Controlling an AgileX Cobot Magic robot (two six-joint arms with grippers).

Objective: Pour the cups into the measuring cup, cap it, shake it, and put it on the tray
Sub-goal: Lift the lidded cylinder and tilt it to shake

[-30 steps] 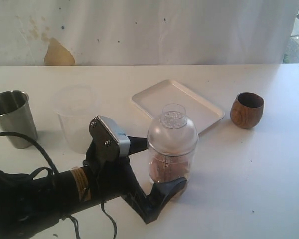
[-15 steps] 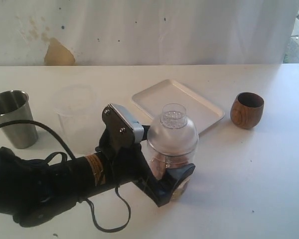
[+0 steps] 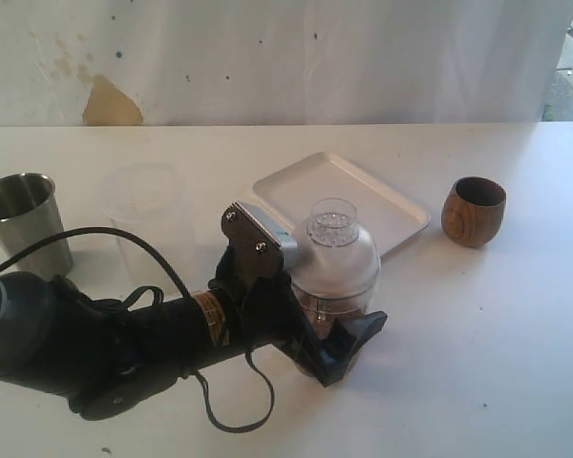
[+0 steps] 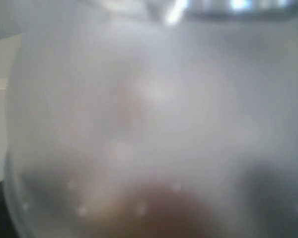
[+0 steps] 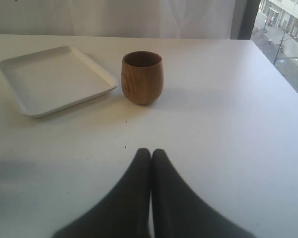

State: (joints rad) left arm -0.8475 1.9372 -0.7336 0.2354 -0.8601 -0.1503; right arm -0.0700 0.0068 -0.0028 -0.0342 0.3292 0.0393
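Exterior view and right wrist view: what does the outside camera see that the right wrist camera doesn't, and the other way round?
Only the exterior view shows the steel tumbler, the frosted plastic cup, the capped measuring cup and the left gripper, its jaws open on either side of that cup. Only the right wrist view shows the right gripper, fingers pressed shut. Both show the white tray, the brown wooden cup, the white table and a bit of street outside.

left pincer [image 3: 340, 310] moved rightward, now straddling measuring cup [image 3: 343, 262] base, arm farther forward
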